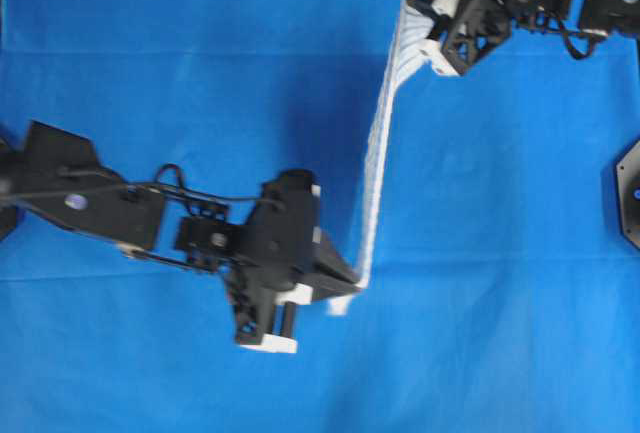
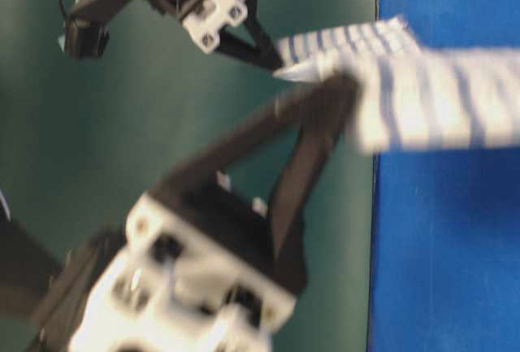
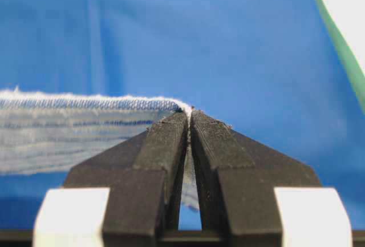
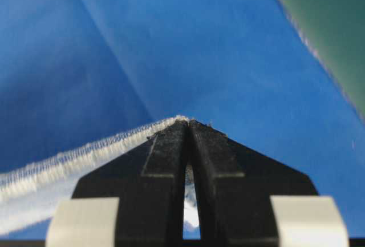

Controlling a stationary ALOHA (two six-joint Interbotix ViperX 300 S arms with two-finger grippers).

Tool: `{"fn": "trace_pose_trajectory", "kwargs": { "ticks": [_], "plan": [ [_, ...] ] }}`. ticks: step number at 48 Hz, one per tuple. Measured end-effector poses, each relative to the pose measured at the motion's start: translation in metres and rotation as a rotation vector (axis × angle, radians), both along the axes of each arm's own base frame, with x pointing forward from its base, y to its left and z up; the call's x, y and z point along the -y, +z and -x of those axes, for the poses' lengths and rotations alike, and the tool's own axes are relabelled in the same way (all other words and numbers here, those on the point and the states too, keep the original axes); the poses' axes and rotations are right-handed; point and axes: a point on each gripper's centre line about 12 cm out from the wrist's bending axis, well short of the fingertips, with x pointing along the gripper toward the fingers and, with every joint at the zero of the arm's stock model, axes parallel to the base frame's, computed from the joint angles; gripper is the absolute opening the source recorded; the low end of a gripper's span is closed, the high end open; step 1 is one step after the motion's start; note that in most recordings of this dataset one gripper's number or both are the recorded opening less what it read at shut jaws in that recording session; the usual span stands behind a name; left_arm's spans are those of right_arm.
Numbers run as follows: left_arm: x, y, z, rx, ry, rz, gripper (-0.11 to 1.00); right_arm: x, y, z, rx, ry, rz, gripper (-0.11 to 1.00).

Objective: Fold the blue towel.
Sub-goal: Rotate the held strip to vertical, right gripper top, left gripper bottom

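Lifting step of the fold. My left hand (image 1: 345,278) and right hand (image 1: 425,28) each pinch a corner of the blue towel (image 1: 378,143), jaws pressed together on its hem. The cloth hangs stretched between them above the tabletop (image 1: 150,63). Next, I judge, both hands must travel together to lay one edge over.

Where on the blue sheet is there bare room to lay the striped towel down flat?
The blue sheet is bare above the left end effector, left of the hanging blue towel. It is also bare right of the towel, below the right end effector, up to the black mount. The band under the towel is also bare.
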Motion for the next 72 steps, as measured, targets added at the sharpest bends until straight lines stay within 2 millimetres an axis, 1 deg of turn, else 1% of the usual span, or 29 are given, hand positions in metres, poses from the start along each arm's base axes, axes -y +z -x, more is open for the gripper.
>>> {"fn": "trace_pose_trajectory", "kwargs": {
  "ticks": [6, 12, 16, 19, 23, 36, 41, 44, 49, 53, 55, 60, 67, 72],
  "plan": [
    [0.003, -0.002, -0.013, 0.007, -0.015, -0.024, 0.01, 0.005, 0.003, -0.012, 0.001, 0.009, 0.017, 0.03],
    [0.003, 0.001, -0.018, 0.019, -0.015, -0.027, 0.01, 0.006, 0.004, -0.014, 0.001, 0.012, 0.025, 0.03],
    [0.003, 0.001, -0.021, 0.026, -0.014, -0.025, 0.01, 0.006, 0.002, -0.011, -0.009, 0.008, 0.023, 0.03],
    [0.004, -0.001, -0.026, 0.037, -0.015, -0.025, 0.01, 0.005, 0.000, -0.005, -0.020, 0.003, 0.022, 0.03],
    [0.007, -0.008, -0.039, 0.057, -0.019, -0.030, 0.01, 0.003, 0.000, 0.008, -0.021, -0.010, 0.019, 0.03],
    [0.017, -0.026, -0.093, 0.109, -0.042, -0.074, 0.01, -0.011, 0.001, 0.054, -0.024, -0.050, 0.009, 0.03],
    [0.019, -0.032, -0.106, 0.118, -0.045, -0.080, 0.01, -0.015, -0.002, 0.065, -0.037, -0.061, 0.004, 0.03],
    [0.018, -0.039, -0.109, 0.111, -0.042, -0.082, 0.01, -0.016, -0.005, 0.067, -0.047, -0.062, 0.000, 0.03],
    [0.017, -0.047, -0.107, 0.099, -0.034, -0.072, 0.01, -0.014, -0.014, 0.063, -0.063, -0.057, -0.011, 0.03],
    [0.016, -0.055, -0.101, 0.086, -0.033, -0.069, 0.01, -0.012, -0.025, 0.052, -0.068, -0.038, -0.023, 0.03],
    [0.016, -0.063, -0.095, 0.068, -0.031, -0.066, 0.01, -0.010, -0.030, 0.045, -0.068, -0.027, -0.027, 0.03],
    [0.015, -0.075, -0.078, 0.042, -0.019, -0.040, 0.01, -0.004, -0.039, 0.026, -0.058, -0.004, -0.033, 0.03],
    [0.015, -0.080, -0.051, 0.023, 0.008, 0.022, 0.01, 0.008, -0.049, -0.005, -0.052, 0.021, -0.036, 0.03],
    [0.013, -0.090, -0.032, -0.011, 0.031, 0.059, 0.01, 0.015, -0.057, -0.025, -0.058, 0.034, -0.037, 0.03]
  ]
}}
